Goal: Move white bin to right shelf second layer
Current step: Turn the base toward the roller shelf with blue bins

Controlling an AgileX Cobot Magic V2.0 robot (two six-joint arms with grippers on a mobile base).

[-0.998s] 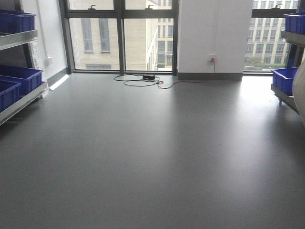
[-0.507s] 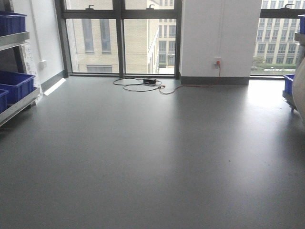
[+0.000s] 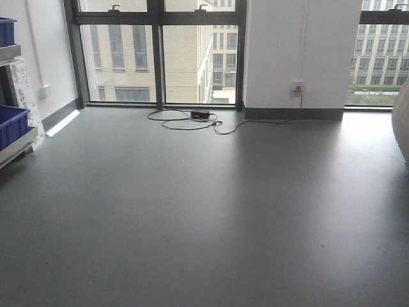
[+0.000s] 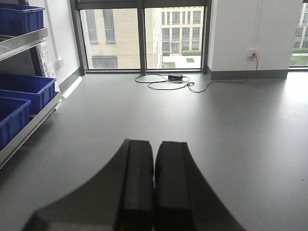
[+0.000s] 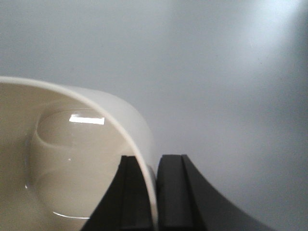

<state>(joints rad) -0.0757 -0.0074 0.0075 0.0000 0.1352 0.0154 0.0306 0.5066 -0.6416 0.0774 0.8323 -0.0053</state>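
My right gripper (image 5: pixel 153 166) is shut on the rim of the white bin (image 5: pixel 62 154), one finger inside the wall and one outside, holding it above the grey floor. A pale curved sliver of the bin (image 3: pixel 402 121) shows at the right edge of the front view. My left gripper (image 4: pixel 154 151) is shut and empty, held above the floor. The right shelf second layer is out of view.
A left rack (image 4: pixel 29 127) carries blue crates (image 4: pixel 26 89) on its levels; it also shows at the left edge of the front view (image 3: pixel 16 144). A black adapter and cables (image 3: pixel 201 116) lie on the floor by the windows. A white pillar (image 3: pixel 300 51) stands ahead right.
The front view has moved forward: the right rack and its blue crates have slid out of frame, and the left rack has shifted toward the left edge. The bin stays held.
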